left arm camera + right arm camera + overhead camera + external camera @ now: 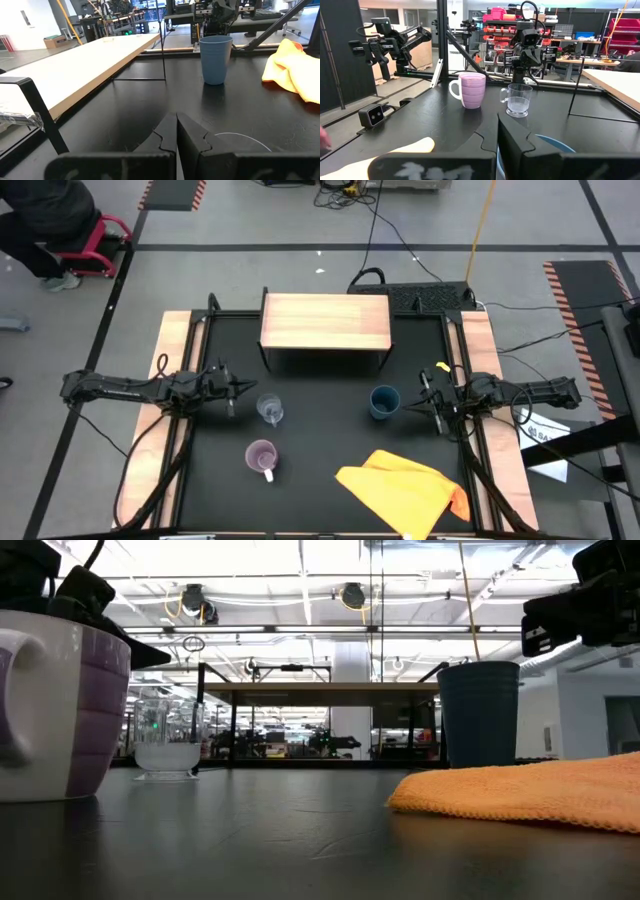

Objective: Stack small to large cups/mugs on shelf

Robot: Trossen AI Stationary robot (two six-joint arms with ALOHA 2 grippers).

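Observation:
The clear glass (270,410) stands on the black table just right of my left gripper (240,388), which is shut and empty; the glass rim (240,140) shows beside its fingers (176,132). The dark blue cup (384,401) stands upright just left of my right gripper (415,400), also shut and empty, with the cup's rim (552,144) below its fingers (498,135). The light purple mug (262,457) stands nearer the front, handle toward the near edge. The shelf (325,323) with a wooden top stands at the far middle, with nothing on it.
A crumpled yellow cloth (405,490) lies at the front right, near the blue cup. Pale wooden rails (172,340) run along both table sides. The black mat between the cups and the shelf is free. A person sits beyond the far left corner (45,225).

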